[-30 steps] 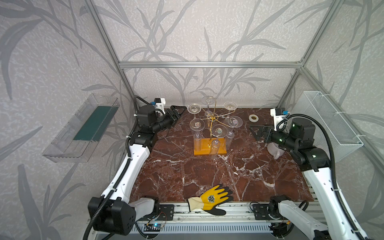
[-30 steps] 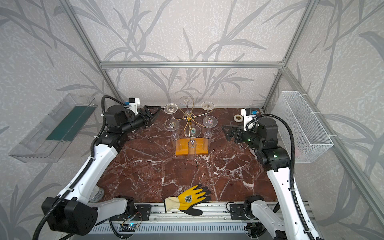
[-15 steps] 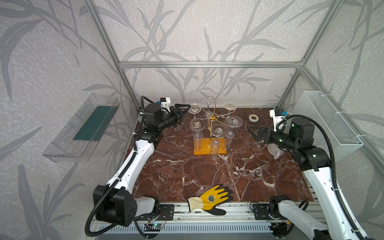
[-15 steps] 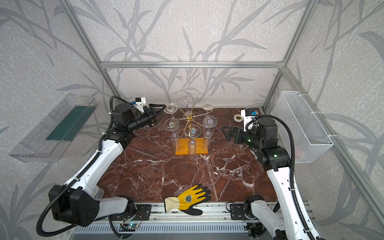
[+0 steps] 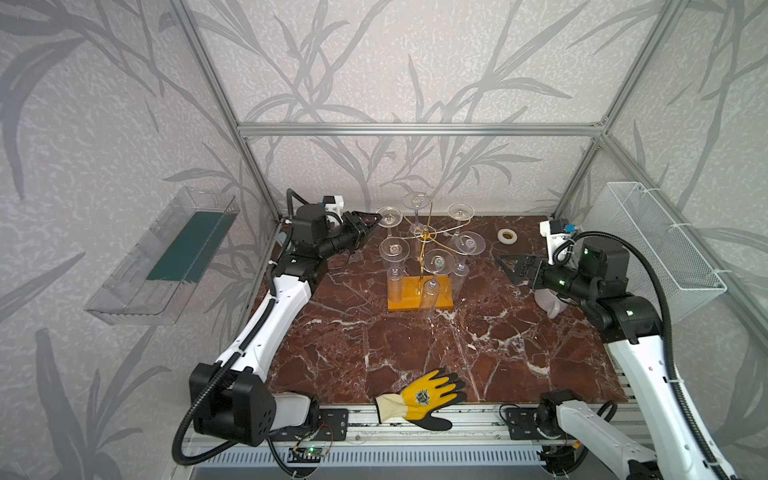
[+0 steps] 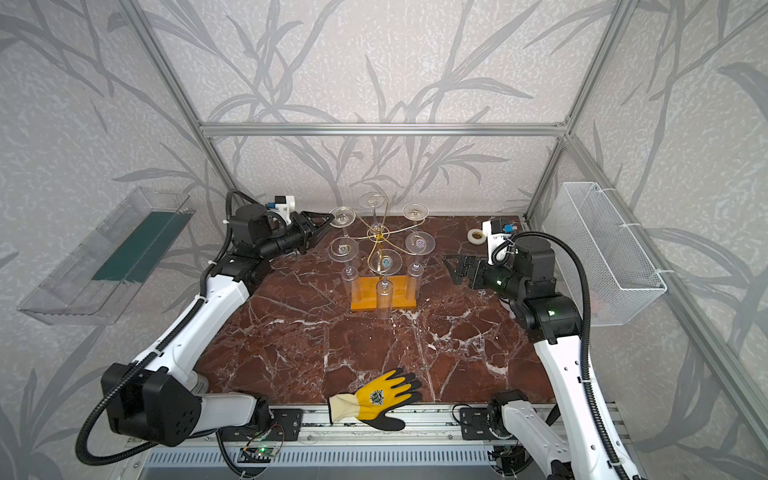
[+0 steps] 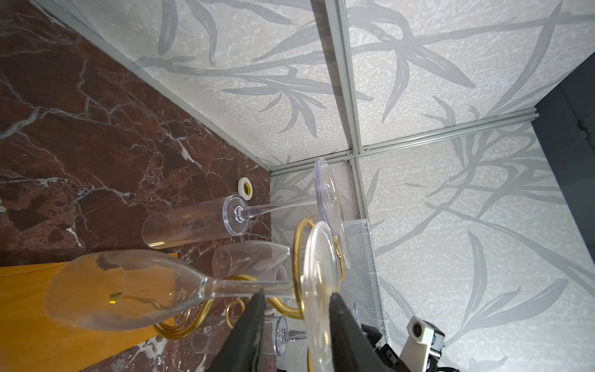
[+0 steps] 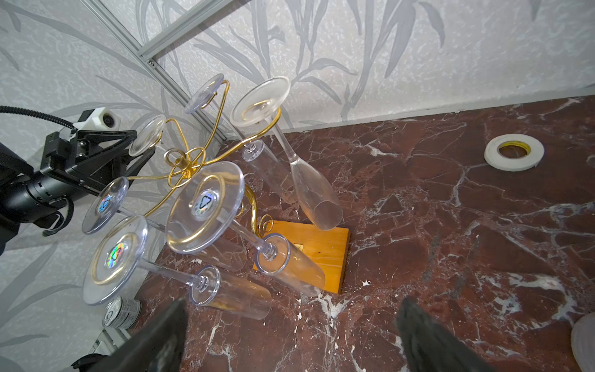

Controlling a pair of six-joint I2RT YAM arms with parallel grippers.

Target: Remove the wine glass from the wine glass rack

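The wine glass rack (image 5: 415, 296), gold wire on an orange wooden base, stands mid-table with several clear glasses hanging upside down. The wine glass (image 5: 389, 217) on its far-left arm is at my left gripper (image 5: 372, 221). In the left wrist view that glass (image 7: 122, 290) hangs from a gold loop. My left gripper (image 7: 297, 291) straddles its round foot, jaws narrowed, with a gap still showing beside the foot. My right gripper (image 5: 509, 270) stands wide open to the right of the rack, nothing between its fingers (image 8: 167, 325). The rack's base (image 8: 322, 251) lies ahead of it.
A yellow work glove (image 5: 424, 400) lies at the front edge. A tape roll (image 5: 508, 236) sits at the back right. A white wire basket (image 5: 652, 249) hangs on the right wall and a clear tray (image 5: 166, 257) on the left wall. A white object (image 5: 548, 305) lies under the right arm.
My left arm has reached right to the rack, and its jaws have narrowed around the far-left glass's foot. The right arm has not moved.
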